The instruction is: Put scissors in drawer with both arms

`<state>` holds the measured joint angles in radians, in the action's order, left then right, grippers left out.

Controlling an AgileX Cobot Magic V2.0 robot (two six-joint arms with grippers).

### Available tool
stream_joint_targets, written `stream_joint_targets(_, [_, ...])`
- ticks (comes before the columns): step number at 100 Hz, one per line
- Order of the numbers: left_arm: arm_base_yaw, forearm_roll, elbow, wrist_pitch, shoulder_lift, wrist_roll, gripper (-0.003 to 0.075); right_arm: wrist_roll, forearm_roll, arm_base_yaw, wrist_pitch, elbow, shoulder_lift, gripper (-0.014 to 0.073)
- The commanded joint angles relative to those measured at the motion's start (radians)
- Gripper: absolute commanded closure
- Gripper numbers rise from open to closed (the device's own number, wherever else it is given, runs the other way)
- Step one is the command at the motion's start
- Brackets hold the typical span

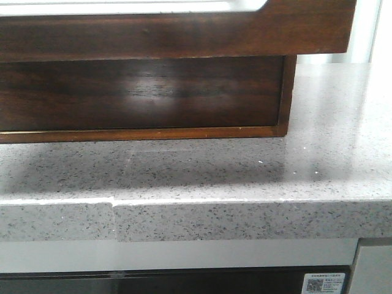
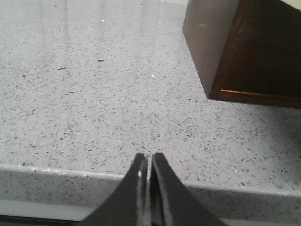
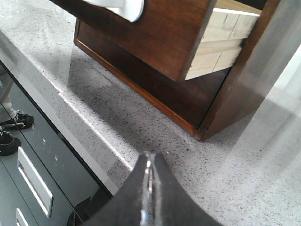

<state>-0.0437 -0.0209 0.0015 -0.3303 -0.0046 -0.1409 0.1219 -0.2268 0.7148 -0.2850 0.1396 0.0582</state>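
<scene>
Front view: the drawer (image 1: 171, 27) juts out over the speckled counter (image 1: 245, 177); no scissors visible. Left wrist view: left claw (image 2: 149, 162) pressed together, empty. Right wrist view: right claw (image 3: 151, 162) likewise together, holding nothing. Scissors (unseen anywhere) should be light, rigid, slippery-bladed; likely best pinched at the handles.

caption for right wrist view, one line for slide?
Shut right gripper over the speckled countertop, facing the pulled-out dark wooden drawer; no scissors in sight.
</scene>
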Motion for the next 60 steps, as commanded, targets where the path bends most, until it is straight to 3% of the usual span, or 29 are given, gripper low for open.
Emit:
stream_joint_targets(1, [0.002,-0.001,0.020,0.056,-0.028,0.000,0.0742,0.002,-0.002,0.002,0.084,0.027,0.012,0.0656])
stream_joint_targets(19, [0.002,-0.001,0.020,0.056,-0.028,0.000,0.0742,0.002,-0.012,0.002,0.086,0.025,0.012,0.0656])
stream_joint_targets(33, [0.002,-0.001,0.020,0.056,-0.028,0.000,0.0742,-0.003,-0.049,-0.008,0.179,-0.006,0.012,0.0656])
stream_joint_targets(52, [0.002,-0.001,0.020,0.056,-0.028,0.000,0.0742,-0.284,-0.113,-0.129,0.364,-0.088,0.017,0.0656])
stream_joint_targets(60, [0.002,-0.001,0.020,0.056,-0.028,0.000,0.0742,-0.339,-0.124,-0.218,0.475,-0.122,0.017,0.0656])
